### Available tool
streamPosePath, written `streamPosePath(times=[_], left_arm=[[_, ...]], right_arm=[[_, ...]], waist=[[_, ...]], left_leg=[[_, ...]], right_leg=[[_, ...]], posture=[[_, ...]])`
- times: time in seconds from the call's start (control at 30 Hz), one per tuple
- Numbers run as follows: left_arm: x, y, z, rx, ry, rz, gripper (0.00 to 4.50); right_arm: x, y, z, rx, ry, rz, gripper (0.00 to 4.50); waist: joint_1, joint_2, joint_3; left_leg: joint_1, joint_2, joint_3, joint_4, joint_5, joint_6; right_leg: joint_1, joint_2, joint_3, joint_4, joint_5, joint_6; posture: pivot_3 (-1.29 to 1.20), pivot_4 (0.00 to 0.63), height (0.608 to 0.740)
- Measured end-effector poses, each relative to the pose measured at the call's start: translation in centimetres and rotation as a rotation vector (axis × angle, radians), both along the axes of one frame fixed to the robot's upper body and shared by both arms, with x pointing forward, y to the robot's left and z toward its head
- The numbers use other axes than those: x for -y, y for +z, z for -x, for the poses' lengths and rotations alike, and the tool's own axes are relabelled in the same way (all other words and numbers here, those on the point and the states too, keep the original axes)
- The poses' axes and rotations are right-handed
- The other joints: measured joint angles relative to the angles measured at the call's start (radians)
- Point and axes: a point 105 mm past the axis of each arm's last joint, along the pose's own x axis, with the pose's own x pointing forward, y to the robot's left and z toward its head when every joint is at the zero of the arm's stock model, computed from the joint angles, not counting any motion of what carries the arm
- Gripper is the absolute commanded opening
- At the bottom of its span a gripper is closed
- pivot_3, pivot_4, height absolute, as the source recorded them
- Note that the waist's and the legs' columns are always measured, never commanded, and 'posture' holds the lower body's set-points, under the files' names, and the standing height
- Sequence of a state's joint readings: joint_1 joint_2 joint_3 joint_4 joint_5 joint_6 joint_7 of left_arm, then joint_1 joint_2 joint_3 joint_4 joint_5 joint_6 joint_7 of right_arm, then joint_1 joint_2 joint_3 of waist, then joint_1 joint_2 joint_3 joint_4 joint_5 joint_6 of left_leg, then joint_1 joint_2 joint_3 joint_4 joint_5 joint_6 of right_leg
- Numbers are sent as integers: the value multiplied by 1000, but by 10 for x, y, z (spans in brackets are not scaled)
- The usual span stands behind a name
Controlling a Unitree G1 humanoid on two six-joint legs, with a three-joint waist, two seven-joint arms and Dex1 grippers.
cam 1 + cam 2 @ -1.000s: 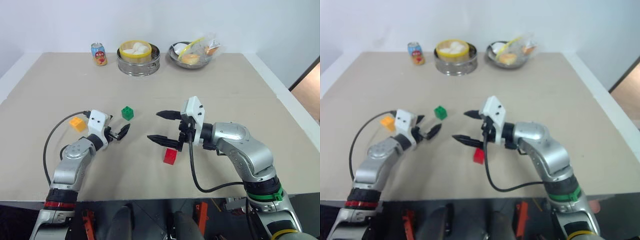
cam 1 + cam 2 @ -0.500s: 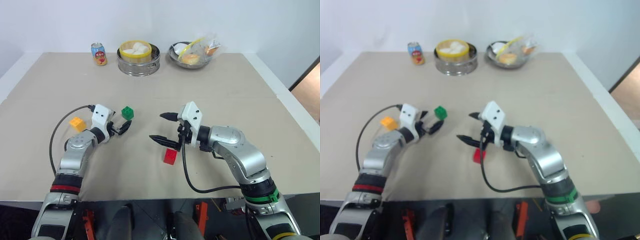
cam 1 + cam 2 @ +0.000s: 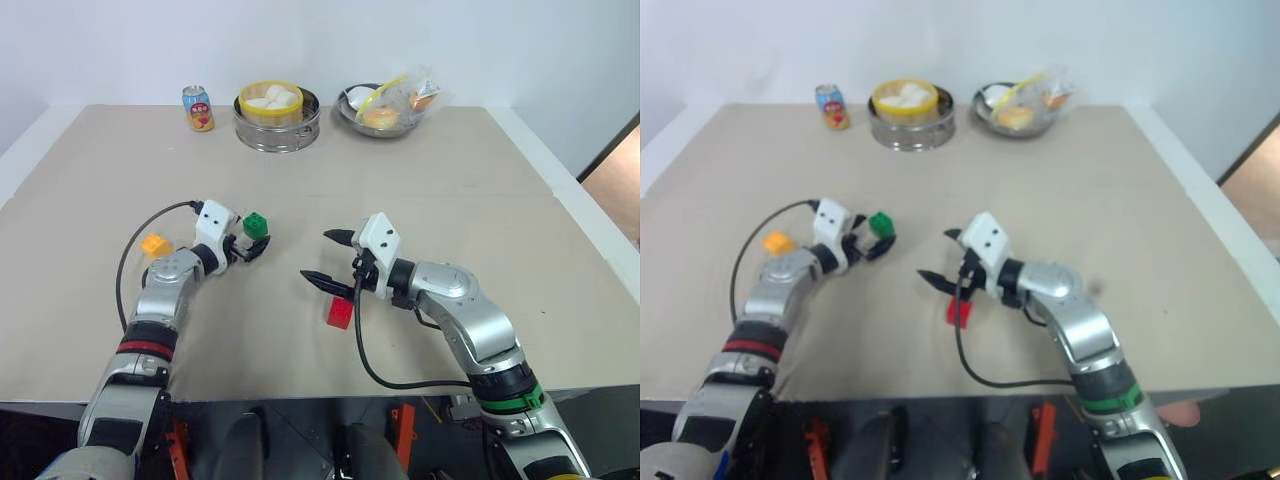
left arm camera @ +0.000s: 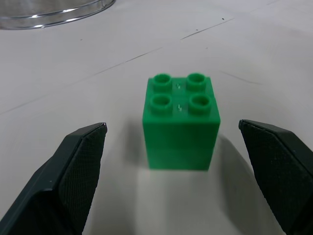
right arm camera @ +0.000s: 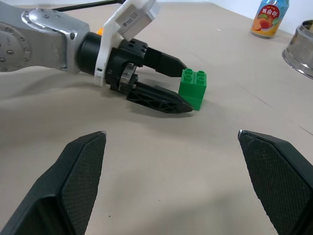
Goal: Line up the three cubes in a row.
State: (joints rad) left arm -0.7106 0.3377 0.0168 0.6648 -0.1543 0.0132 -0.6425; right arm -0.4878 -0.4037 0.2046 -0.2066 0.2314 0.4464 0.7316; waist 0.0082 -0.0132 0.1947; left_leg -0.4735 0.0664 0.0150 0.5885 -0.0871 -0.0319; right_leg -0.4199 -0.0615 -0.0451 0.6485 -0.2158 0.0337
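Since the earlier frames the left gripper (image 3: 252, 243) has slid forward across the table (image 3: 420, 190) to the green cube (image 3: 256, 225), while the right gripper (image 3: 325, 258) has sunk a little toward the red cube (image 3: 340, 312).

One label is on the drink can (image 3: 198, 108) at the far edge: it carries an orange fruit picture and small print too fine to read.

The left gripper stands wide open, its two black fingers (image 4: 73, 161) on either side of the green cube with a gap on each side, so it holds nothing. The right gripper is likewise spread wide and empty, hovering just above and behind the red cube; whether a fingertip touches it cannot be told.

There are three cubes, one of each colour, all resting studs-up on the table. The green one sits between the left fingers, the orange-yellow cube (image 3: 154, 245) lies just beside the left forearm on its outer side, and the red one lies nearer the robot, under the right gripper. At the back stand one can, one metal steamer (image 3: 276, 118) of white buns, and one metal bowl (image 3: 385, 108) of wrapped food.
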Motion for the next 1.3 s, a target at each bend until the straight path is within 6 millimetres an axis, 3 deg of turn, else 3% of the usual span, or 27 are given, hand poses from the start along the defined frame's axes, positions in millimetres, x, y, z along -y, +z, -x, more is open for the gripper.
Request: streamPosePath(times=[0.03, 0.1, 0.3, 0.37, 0.57, 0.67, 0.73, 0.9, 1.07, 1.3], left_arm=[[1, 0, -1, 0, -1, 1, 4500], [2, 2, -5, 3, -5, 3, 3958], [3, -1, -6, -3, -18, -4, 1855], [4, -1, -6, -4, -20, -6, 1347], [4, 0, 1, 12, -40, -16, 1347], [-1, 4, 28, 62, -144, -70, 1347], [6, 6, 62, 78, -314, -85, 1347], [14, 0, 105, 26, -557, -118, 1347], [29, -4, 119, 2, -702, -143, 1347], [47, -10, 118, 3, -793, -201, 1347]], right_arm=[[0, 0, 0, 0, -1, 0, 4473], [1, -2, -2, -1, -8, 4, 4500], [2, -2, -3, 9, -14, 12, 4500], [2, -2, -3, 9, -14, 12, 4500], [2, -1, -2, 13, -12, 13, 4500], [9, 1, 1, 4, 5, 30, 4500], [10, 4, 13, -33, 76, 41, 4500], [7, 9, 41, -116, 249, 36, 4500], [6, 4, 49, -160, 303, 62, 4500], [0, -1, 52, -164, 315, 76, 4500]], waist=[[0, 0, 0], [0, 0, 0], [0, 0, 0], [0, 0, 0], [-1, 0, 0], [-1, 0, 0], [-3, 0, 0], [-1, 0, 0], [-1, 0, 0], [-1, 0, 0]], left_leg=[[0, 0, 0, 0, 0, 0], [0, 0, 0, 0, 0, 0], [0, 0, 0, 0, 0, 0], [0, 0, 0, 0, 0, 0], [0, 0, 1, 0, 0, 0], [0, 1, 3, -1, 0, 0], [0, 2, 5, -2, 0, 0], [1, 3, 5, -1, -1, -2], [1, 3, 7, 1, -2, -3], [1, 3, 7, 2, -2, -2]], right_leg=[[0, 0, 0, 0, 0, 0], [0, 0, 1, 0, 0, 0], [0, 1, 2, 0, 0, 1], [0, 1, 2, 0, 0, 1], [-1, 1, 3, 0, 1, 1], [-2, 1, 6, 0, 1, 0], [-2, 1, 7, 0, 0, -1], [-3, 1, 6, 0, 1, -4], [-4, 0, 6, 0, 3, -5], [-4, 0, 6, 0, 4, -6]], posture=[[0, 150, 740], [0, 150, 740], [0, 150, 740], [0, 150, 740], [0, 150, 740], [0, 150, 740], [0, 150, 740], [0, 150, 740], [0, 150, 740], [0, 150, 740]])
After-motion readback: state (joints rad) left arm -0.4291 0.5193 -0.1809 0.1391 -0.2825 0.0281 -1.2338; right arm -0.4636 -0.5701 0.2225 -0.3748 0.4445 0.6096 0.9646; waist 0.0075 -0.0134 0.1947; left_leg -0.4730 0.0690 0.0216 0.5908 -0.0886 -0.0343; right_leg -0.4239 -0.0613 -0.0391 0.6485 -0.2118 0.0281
